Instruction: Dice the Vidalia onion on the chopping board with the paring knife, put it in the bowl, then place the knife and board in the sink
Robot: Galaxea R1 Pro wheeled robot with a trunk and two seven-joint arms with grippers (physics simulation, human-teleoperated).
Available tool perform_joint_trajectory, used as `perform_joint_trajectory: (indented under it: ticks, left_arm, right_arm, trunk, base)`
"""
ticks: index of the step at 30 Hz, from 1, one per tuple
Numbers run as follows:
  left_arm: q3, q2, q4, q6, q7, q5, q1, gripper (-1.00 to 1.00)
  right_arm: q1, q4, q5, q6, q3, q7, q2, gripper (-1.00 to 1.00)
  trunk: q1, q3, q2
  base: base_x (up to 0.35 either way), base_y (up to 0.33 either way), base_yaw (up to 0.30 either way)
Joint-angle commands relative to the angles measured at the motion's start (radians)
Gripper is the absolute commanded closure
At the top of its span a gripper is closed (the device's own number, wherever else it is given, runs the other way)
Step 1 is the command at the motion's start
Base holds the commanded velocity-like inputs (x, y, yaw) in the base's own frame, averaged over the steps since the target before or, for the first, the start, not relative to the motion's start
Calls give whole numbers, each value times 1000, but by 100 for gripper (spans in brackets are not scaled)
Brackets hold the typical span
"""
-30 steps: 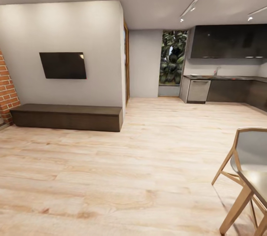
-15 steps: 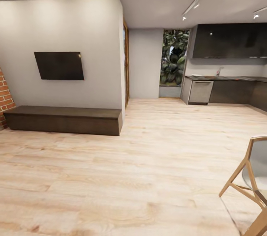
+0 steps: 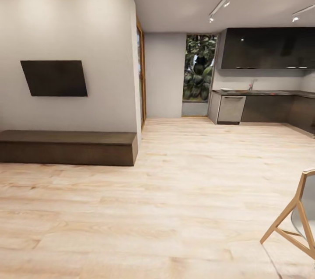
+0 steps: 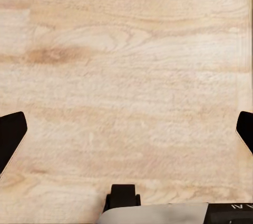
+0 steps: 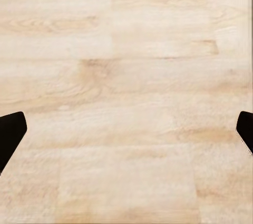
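Tools (image 4: pixel 126 129) (image 5: pixel 126 129) spread wide above floor (image 3: pixel 175 191)

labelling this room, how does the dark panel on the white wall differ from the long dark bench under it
The flat black wall panel hangs upright on the white wall; the long dark brown wooden bench sits on the light wood floor. The panel is thin and much shorter; the bench is a thick block running to the wall's corner. Both are dark and rectangular.

Pale plank floor (image 3: pixel 188 191), white wall (image 3: pixel 65 29) with dark screen (image 3: pixel 54 78), low bench (image 3: pixel 65 146), perhaps a leafy window (image 3: pixel 199 68).
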Motion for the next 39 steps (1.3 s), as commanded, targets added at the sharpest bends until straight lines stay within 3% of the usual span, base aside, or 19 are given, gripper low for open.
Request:
perform_joint_trajectory:
  ticks: [1, 39]
  left_arm:
    - [0, 0, -1, -2, -1, 1, 0, -100]
    - [2, 0, -2, -2, -1, 1, 0, -100]
  right_arm:
    - [-1, 1, -1, -3, -3, 1, 1, -100]
    - [-1, 1, -1, -3, -3, 1, 1, -100]
  trunk:
    - [1, -1, 0]
    - [1, -1, 0]
  base:
    - [345, 0, -162]
    - [346, 0, -165]
